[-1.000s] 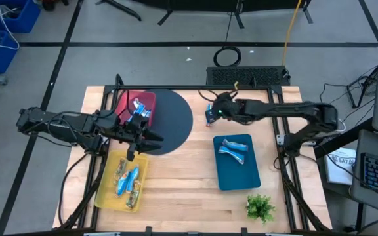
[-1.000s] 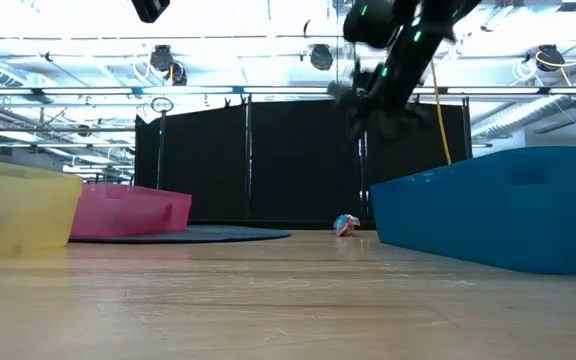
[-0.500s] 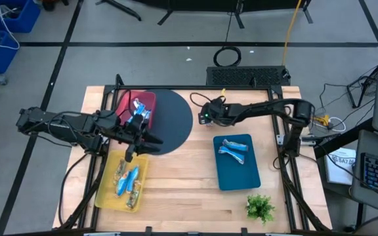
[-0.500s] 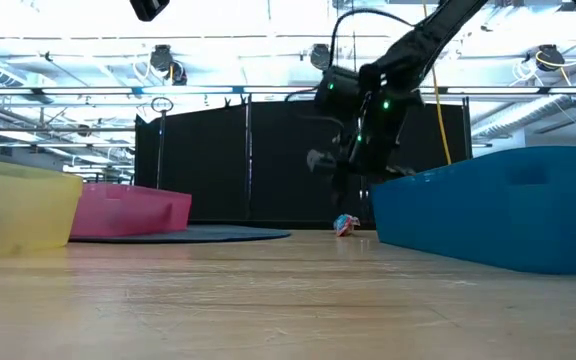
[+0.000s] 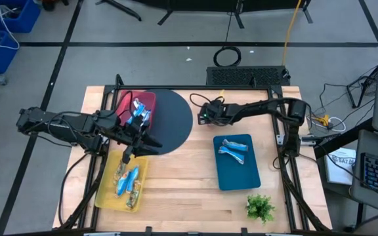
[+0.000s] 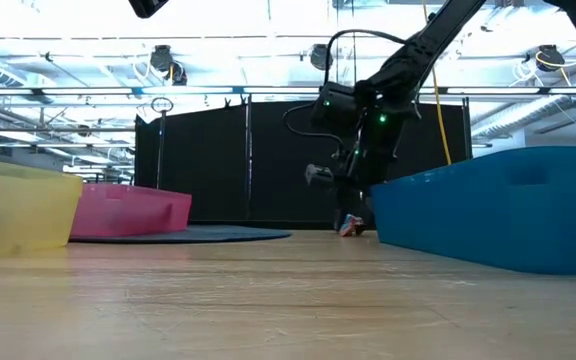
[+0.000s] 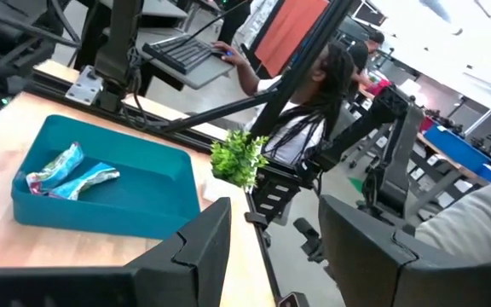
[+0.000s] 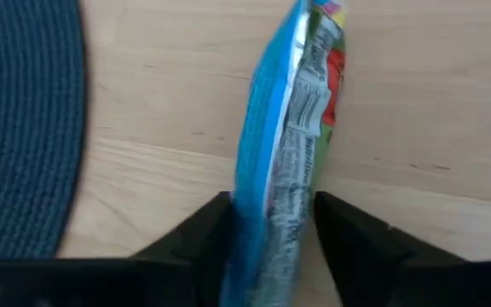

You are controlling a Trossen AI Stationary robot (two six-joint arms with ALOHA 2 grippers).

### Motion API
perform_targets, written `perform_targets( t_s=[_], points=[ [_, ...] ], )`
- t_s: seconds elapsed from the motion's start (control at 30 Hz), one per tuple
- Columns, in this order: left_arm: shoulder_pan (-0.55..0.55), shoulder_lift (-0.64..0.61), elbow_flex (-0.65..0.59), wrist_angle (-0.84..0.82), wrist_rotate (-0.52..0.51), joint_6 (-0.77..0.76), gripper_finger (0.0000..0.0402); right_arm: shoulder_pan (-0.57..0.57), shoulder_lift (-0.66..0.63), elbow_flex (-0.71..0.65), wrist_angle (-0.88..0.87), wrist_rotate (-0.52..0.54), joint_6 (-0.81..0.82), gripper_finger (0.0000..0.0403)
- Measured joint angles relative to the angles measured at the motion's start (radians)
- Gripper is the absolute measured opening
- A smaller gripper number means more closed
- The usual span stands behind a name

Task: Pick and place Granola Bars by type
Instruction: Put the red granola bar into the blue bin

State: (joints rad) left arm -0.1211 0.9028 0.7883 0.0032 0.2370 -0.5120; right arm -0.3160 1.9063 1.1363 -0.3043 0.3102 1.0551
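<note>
One granola bar [image 8: 288, 111], in a blue wrapper with a red and white printed side, stands on its long edge on the wood next to the dark round mat [image 5: 176, 121]. My right gripper [image 8: 271, 217] is down on it at the table's far middle [image 5: 206, 118], closing on it. My left gripper [image 7: 275, 247] hovers open and empty over the mat's near left edge [image 5: 140, 139]. More bars lie in the red bin [image 5: 136, 108], the yellow tray [image 5: 126, 180] and the blue tray [image 5: 236, 160]. My right gripper is closing on the bar's two broad faces, near the bar's end closest to the wrist [image 8: 267, 230]. The fingers come slanting down from the table's right and lie along the bar. The bar rests on its edge on the table [image 6: 350, 228].
A small green plant [image 5: 260, 207] stands at the near right corner. The blue tray's wall [image 6: 488, 205] rises right beside my right gripper. A person [image 7: 314, 94] sits at a keyboard beyond the table's right side.
My right gripper has dropped from well above the table down onto the bar, moving a little toward the table's left edge and rolling as it came. The bar has stayed where it was on the wood.
</note>
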Motion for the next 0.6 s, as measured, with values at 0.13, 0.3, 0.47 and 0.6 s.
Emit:
perform_targets(
  t_s=[0.13, 0.3, 0.47, 0.6],
  points=[
    [0.000, 0.000, 0.000, -0.001, 0.001, -0.013, 0.0184, -0.014, -0.028, -0.004, -0.047, -0.033, -0.028, 0.0064],
    [0.000, 0.000, 0.000, 0.000, 0.001, -0.006, 0.0184, -0.019, -0.122, -0.004, -0.125, -0.052, -0.163, 0.0016],
    [0.000, 0.000, 0.000, 0.000, -0.001, 0.008, 0.0184, -0.015, -0.294, -0.004, -0.233, -0.074, -0.304, 0.0007],
    [0.000, 0.000, 0.000, 0.000, -0.003, 0.013, 0.0184, 0.038, -0.457, -0.004, -0.345, -0.111, -0.349, 0.0006]
  ],
)
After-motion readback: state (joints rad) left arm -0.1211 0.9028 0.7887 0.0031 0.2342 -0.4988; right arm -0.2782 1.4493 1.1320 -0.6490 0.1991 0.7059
